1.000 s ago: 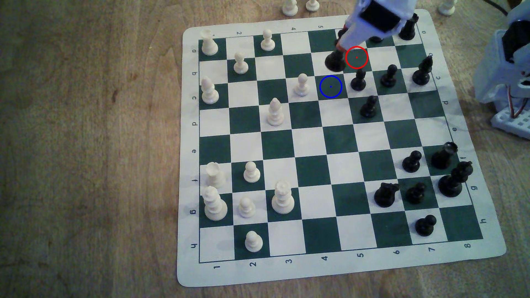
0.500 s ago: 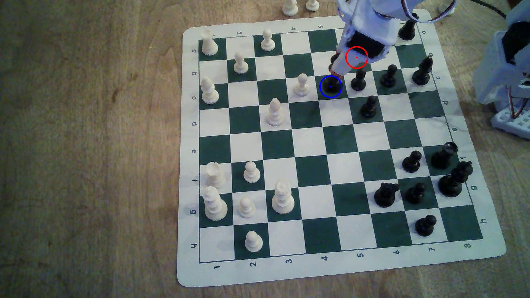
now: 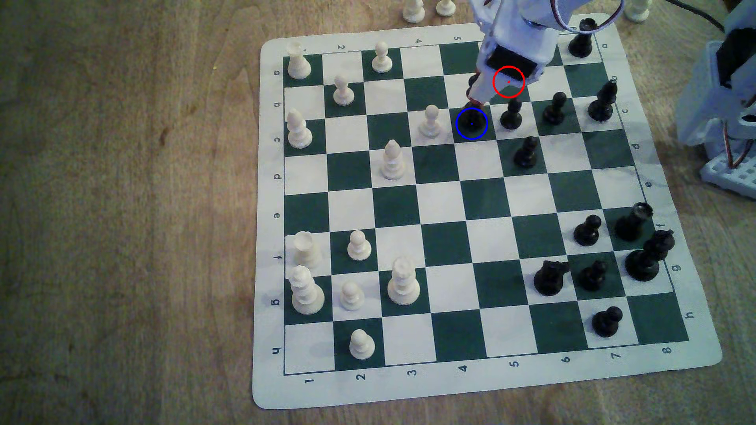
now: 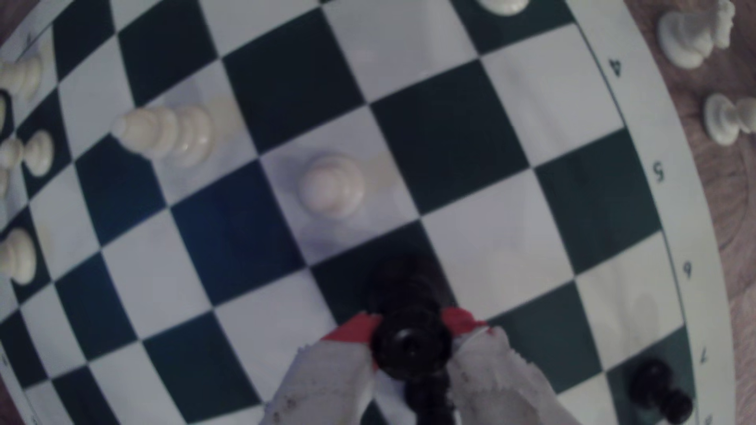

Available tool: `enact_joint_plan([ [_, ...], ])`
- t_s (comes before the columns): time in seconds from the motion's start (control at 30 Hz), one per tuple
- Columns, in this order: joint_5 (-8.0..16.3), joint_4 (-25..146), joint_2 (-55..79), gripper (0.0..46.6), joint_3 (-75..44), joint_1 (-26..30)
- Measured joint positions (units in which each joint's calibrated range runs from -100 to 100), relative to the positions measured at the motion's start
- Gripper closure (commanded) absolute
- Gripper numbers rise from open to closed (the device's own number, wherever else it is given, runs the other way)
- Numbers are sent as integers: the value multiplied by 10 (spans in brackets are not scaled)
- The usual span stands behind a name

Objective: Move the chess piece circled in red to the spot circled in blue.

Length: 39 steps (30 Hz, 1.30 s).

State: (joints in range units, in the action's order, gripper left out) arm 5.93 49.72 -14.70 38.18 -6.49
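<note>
The black chess piece (image 3: 471, 122) stands with its base inside the blue ring of the spot (image 3: 485, 131), a dark green square in the board's far part. My gripper (image 3: 474, 99) comes down from the far side and is shut on the piece's head. In the wrist view the red-tipped fingers (image 4: 356, 331) press both sides of the chess piece (image 4: 409, 347), and its base rests on a dark square. The red ring (image 3: 508, 81) lies over my white gripper body, which hides the square under it.
A white pawn (image 3: 430, 121) stands one square towards the exterior view's left of the spot, a black pawn (image 3: 511, 116) one square to its right. Another black piece (image 3: 526, 153) is diagonally nearer. Three white pieces (image 3: 413, 10) lie off the chess mat (image 3: 270, 392) on the wooden table.
The gripper carried the chess piece from beside the red ring down onto the blue-ringed square. Over the last half second the piece has stayed there with the fingers still on it.
</note>
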Motion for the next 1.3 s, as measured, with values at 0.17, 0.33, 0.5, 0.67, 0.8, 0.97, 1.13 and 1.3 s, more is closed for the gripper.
enact_joint_plan([
  [0.17, 0, -4, 0, 441, 0, -1],
  [0.33, 0, -4, 0, 441, 0, 2],
  [0.5, 0, -4, 0, 441, 0, 13],
  [0.67, 0, -4, 0, 441, 0, 15],
  [0.8, 0, -4, 0, 427, 6, 14],
  [0.97, 0, -4, -1, 378, 14, 6],
  [1.13, 0, -5, -1, 370, 18, 6],
  [1.3, 8, -4, -9, 382, 19, 5],
])
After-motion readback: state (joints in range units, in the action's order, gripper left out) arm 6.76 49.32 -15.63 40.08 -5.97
